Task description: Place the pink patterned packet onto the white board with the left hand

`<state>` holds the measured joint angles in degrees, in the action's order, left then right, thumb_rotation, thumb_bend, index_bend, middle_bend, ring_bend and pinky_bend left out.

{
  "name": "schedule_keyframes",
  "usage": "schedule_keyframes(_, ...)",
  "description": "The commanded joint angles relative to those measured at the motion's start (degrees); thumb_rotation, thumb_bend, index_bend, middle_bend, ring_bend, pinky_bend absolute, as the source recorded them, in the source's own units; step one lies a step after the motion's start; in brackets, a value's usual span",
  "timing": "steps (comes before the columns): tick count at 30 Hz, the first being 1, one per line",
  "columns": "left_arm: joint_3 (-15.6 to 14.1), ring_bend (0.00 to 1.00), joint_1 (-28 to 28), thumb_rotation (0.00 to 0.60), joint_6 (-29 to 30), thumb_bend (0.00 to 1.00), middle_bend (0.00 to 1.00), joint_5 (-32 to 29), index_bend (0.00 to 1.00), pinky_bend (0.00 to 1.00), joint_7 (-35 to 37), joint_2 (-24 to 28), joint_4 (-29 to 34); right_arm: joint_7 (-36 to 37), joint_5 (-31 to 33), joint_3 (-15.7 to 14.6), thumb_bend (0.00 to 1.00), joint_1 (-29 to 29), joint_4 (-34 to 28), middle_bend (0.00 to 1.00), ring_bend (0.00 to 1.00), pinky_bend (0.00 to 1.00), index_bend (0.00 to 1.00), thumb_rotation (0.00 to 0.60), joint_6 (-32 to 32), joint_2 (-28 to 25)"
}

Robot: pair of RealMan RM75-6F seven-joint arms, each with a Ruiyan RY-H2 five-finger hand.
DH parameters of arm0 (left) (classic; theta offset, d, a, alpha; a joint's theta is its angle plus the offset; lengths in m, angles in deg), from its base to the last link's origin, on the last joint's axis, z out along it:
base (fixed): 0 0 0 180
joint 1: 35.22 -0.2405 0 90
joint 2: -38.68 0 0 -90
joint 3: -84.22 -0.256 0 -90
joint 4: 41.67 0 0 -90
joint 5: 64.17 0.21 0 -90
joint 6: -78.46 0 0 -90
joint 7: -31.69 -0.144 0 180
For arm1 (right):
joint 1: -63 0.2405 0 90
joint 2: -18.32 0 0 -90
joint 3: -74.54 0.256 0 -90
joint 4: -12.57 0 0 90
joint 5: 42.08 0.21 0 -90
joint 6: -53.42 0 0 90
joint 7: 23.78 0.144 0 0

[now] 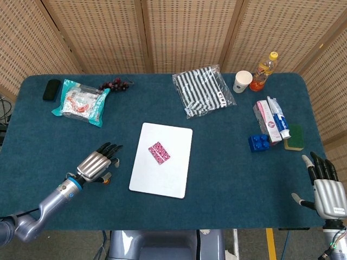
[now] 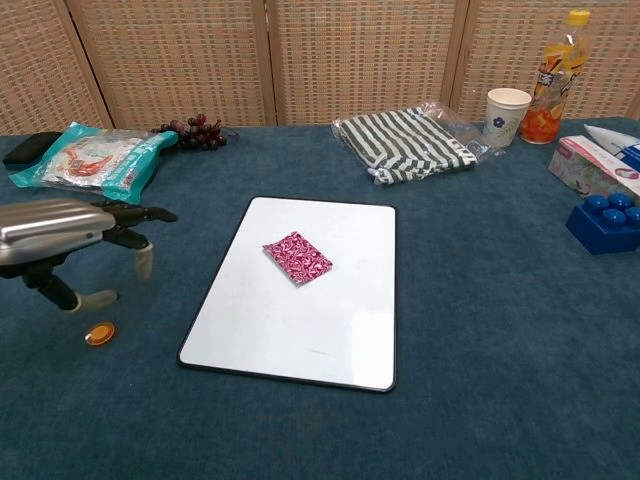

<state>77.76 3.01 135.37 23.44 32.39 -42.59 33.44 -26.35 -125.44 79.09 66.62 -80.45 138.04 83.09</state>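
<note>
The pink patterned packet (image 1: 159, 152) (image 2: 297, 257) lies flat on the white board (image 1: 173, 176) (image 2: 300, 330), near the board's middle, with nothing touching it. My left hand (image 1: 97, 164) (image 2: 60, 228) hovers over the blue cloth to the left of the board, fingers spread and holding nothing. My right hand (image 1: 325, 187) stays at the table's near right corner, fingers apart and empty; the chest view does not show it.
A teal snack bag (image 1: 80, 101), grapes (image 1: 115, 84) and a black object (image 1: 51, 89) sit at the back left. A striped bag (image 1: 205, 90), paper cup (image 1: 242, 81) and juice bottle (image 1: 262, 71) stand at the back right. Toothpaste boxes (image 1: 269, 119), blue brick (image 1: 259, 142) and sponge (image 1: 295, 137) lie right. A small orange disc (image 2: 99, 333) lies near my left hand.
</note>
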Motion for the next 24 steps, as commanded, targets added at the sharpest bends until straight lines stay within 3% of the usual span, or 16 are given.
schedule_keyframes(1,-1.6,0.0,-2.0,0.6,2.4,0.41,0.0,2.2,0.42,0.0,2.1,-1.5,-3.4,0.0,0.0,0.0,0.0,0.0,0.0,0.0,0.0,0.0,0.05,0.6,0.0,0.0)
schedule_keyframes(14,-3.9,0.0,-5.4,0.6,6.0,0.38,0.0,6.0,0.42,0.0,4.9,-4.7,-9.2,0.5,-0.1,0.0,0.0,0.0,0.1,0.0,0.0,0.0,0.05,0.6,-0.1,-0.1)
schedule_keyframes(24,-3.4,0.0,-6.5,0.6,7.0,0.38,0.0,6.5,0.42,0.0,5.2,-6.9,-12.9,0.6,-0.1,-0.1,0.0,0.0,0.1,0.0,0.0,0.0,0.05,0.6,-0.2,-0.2)
